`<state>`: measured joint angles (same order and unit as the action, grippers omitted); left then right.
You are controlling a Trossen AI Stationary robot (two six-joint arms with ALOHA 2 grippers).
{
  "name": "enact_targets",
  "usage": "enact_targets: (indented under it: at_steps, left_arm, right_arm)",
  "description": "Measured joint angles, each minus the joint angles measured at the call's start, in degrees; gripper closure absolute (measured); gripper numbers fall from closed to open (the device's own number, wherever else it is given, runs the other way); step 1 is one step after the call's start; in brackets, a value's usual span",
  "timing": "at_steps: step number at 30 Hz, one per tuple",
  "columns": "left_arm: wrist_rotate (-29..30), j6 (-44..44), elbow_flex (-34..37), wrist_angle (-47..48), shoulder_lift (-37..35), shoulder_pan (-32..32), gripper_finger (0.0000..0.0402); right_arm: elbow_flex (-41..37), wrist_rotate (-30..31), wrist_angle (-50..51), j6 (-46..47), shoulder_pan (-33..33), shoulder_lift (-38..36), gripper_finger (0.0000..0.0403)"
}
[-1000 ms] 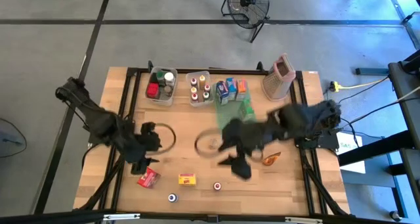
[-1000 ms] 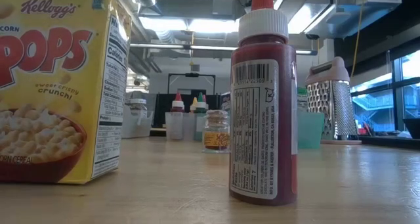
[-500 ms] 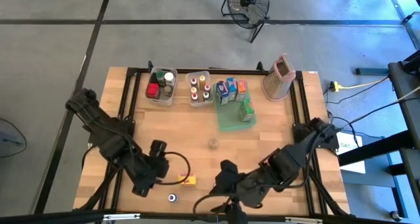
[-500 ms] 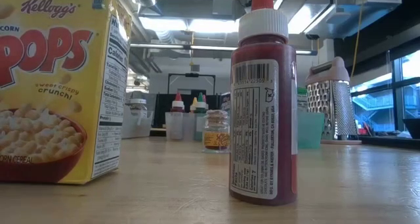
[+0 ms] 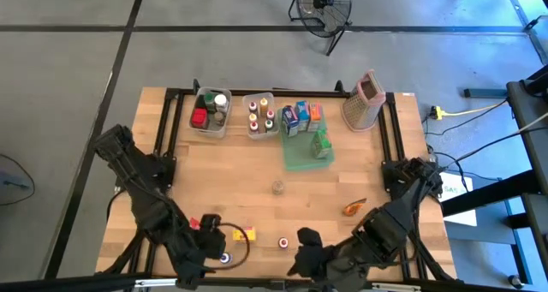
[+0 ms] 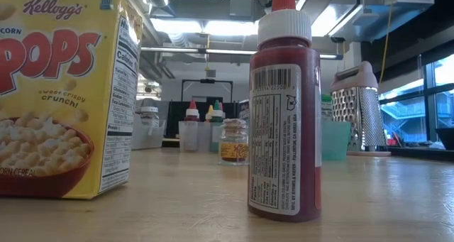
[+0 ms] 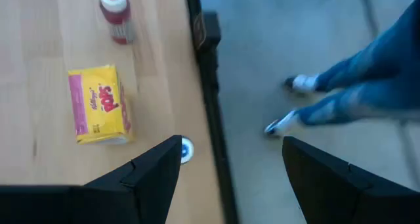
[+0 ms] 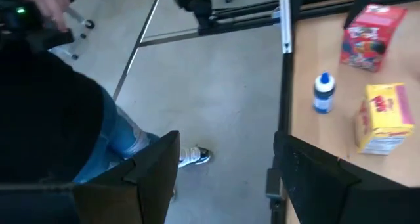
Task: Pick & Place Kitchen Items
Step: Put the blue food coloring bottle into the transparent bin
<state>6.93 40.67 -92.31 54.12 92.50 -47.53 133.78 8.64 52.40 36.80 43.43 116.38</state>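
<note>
Left gripper [image 5: 199,259]: lower left of the high view, at the table's [image 5: 248,172] near edge; jaws apart, holding nothing.
Right gripper [image 5: 306,259]: lower centre, same edge; jaws spread, empty.
Yellow carton [image 5: 245,235]: between the arms, near the bottom edge.
Red bottle [image 5: 282,242]: just right of the carton.
Blue-capped bottle [image 5: 225,259]: beside the left gripper.
Red carton [image 8: 365,37]: near the blue-capped bottle in the right wrist view.
Bins [image 5: 211,112]: upper centre, holding jars.
Person [image 8: 59,112]: standing off the table edge.

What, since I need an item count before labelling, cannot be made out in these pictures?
- High view: the red carton is mostly covered by the left arm.
- High view: the spice jars are too small for their labels to be read.
- Low view: the cereal box is cut off by the left edge.
- Right wrist view: the person is cut off by the top edge.
</note>
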Motion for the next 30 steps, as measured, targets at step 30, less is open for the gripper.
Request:
enact_targets:
  at_steps: [30]
  left_arm:
    - [8.69,12.15,0.04,7.45,14.28,-2.79,0.0144]
  right_arm:
    - [0.0,2.25,-3.56,-0.1,6.94,0.0,0.0153]
